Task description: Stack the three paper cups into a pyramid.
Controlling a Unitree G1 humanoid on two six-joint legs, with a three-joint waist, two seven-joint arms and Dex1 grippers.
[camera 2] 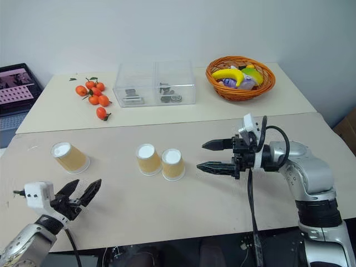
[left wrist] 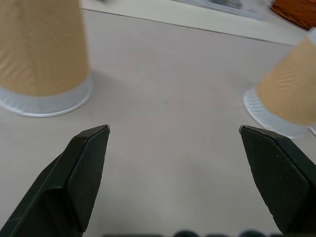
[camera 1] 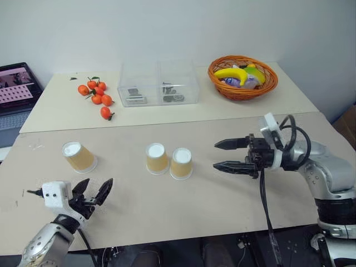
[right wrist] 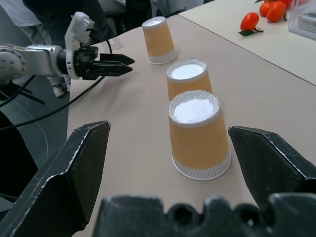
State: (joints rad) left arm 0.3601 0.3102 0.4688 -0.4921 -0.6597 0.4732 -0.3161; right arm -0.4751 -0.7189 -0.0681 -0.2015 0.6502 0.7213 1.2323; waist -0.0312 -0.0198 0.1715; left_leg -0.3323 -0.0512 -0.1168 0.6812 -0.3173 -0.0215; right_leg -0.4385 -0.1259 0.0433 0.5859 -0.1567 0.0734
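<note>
While two paper cups [camera 1: 169, 161] stood upturned side by side mid-table and the third cup [camera 1: 79, 156] sat apart to the left, the left gripper [camera 1: 94, 191] and right gripper [camera 1: 225, 155] gaped wide, empty. Light, crushable walls probably wanted a gentle mid-side pinch.

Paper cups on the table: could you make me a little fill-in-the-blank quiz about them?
1. ___ paper cups stand on the table.
2. Every cup stands ___ down.
3. The pair at the middle sits nearest the ___ gripper.
4. The lone cup is nearest the left gripper, whose fingers are ___.

Missing words: three; upside; right; open
</note>
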